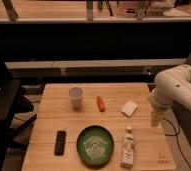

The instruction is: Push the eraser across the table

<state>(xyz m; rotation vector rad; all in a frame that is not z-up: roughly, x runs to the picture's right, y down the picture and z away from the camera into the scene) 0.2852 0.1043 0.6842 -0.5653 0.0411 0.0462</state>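
Table [49, 115]: light wooden plank top, rectangular, filling the lower middle of the view; every loose thing here lies on it
Eraser [60, 142]: small flat black bar lying flat on the near left part of the table, its long side running roughly away from the camera; just left of the green plate with a strip of bare wood between them, touching nothing else
Pincer [155, 118]: pale, pointing downward at the end of the white arm, over the right edge of the table; well apart from the eraser, with the plate and the tube between them
Pincer state: cannot tell whether it is open or closed
Arm [176, 85]: white, with thick rounded joints; it comes in from the right and bends down toward the table edge
Green plate [83, 137]: round, dark green with a paler pattern in its middle, at the near centre of the table
White tube [128, 147]: lying lengthwise just right of the plate, narrow end pointing away from the camera
White cup [76, 96]: upright, on the far left-centre part of the table
Orange piece [100, 103]: small and elongated, right of the cup and apart from it
Pale block [129, 108]: whitish, wedge-shaped, right of the orange piece; near the pincer but apart from it
Dark frame [4, 107]: chair-like, beside the table's left edge
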